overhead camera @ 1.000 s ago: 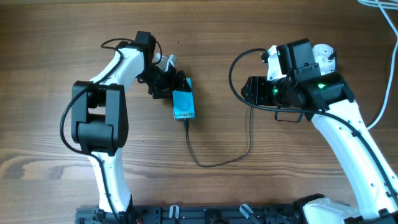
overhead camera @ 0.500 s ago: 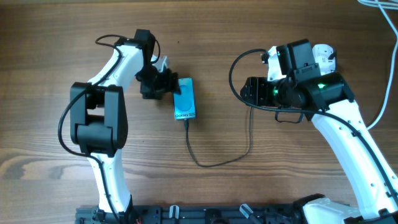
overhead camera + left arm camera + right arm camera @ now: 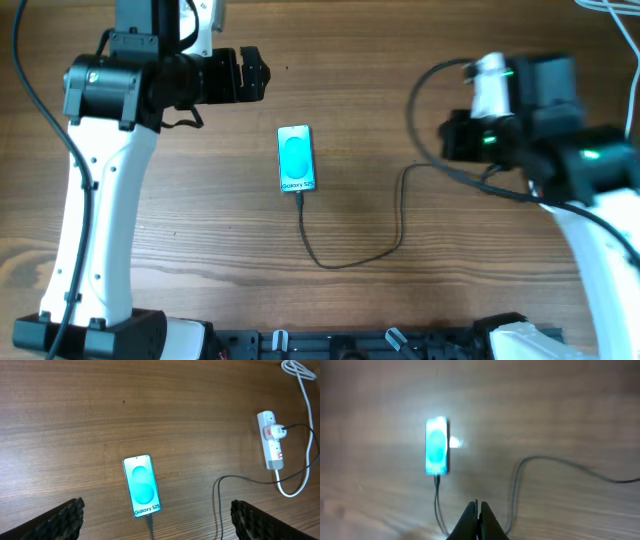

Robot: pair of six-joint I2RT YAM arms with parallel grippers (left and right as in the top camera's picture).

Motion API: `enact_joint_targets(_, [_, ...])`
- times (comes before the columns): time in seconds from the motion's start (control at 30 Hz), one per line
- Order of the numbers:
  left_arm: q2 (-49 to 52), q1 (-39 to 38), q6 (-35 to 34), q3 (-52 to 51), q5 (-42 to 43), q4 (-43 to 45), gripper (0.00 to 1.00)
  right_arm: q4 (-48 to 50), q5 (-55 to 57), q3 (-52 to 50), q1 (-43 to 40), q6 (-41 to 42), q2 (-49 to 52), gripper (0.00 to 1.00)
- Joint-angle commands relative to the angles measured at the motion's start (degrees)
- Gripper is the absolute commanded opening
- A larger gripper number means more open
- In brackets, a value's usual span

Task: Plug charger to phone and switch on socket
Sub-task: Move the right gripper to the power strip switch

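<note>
The phone lies flat in the middle of the wooden table, its cyan screen lit, also seen in the left wrist view and blurred in the right wrist view. The charger is a thin black cable whose tip sits in the phone's lower edge. It loops right and back to the white socket, where a plug is seated. In the overhead view my right arm hides the socket. My left gripper hangs open, high and left of the phone, holding nothing. My right gripper is shut and empty, above the cable loop.
The socket's white cord curls off toward the far right corner of the table. A black rail runs along the near edge between the two arm bases.
My left gripper has left the phone, risen up and to the left, and opened wide. My right arm has moved up and to the right and its jaws have shut.
</note>
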Motion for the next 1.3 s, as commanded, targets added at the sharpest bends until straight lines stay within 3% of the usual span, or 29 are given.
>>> enact_joint_targets(0.0, [0.42,0.22,0.04,-0.13,-0.59,-0.35,1.0,-0.83,-1.36,2.12,-8.55,-3.15,-1.95,0.04])
enact_joint_targets(0.2, [0.42,0.22,0.04,-0.13,-0.59,-0.46,1.0,-1.68,-16.72,2.1,-30.88,-12.66,1.16,0.04])
enact_joint_targets(0.47, [0.42,0.22,0.04,-0.13,-0.59,-0.46,1.0,6.91,-23.85,2.1,-47.17,-10.64,12.66,0.04])
enact_joint_targets(0.9, [0.42,0.22,0.04,-0.13,-0.59,-0.46,1.0,25.24,-23.8,2.1,-48.24,-6.51,36.65,0.04])
enact_joint_targets(1.27, [0.42,0.22,0.04,-0.13,-0.59,-0.46,1.0,32.39,-22.45,2.01,-45.27,-6.49,47.15,0.04])
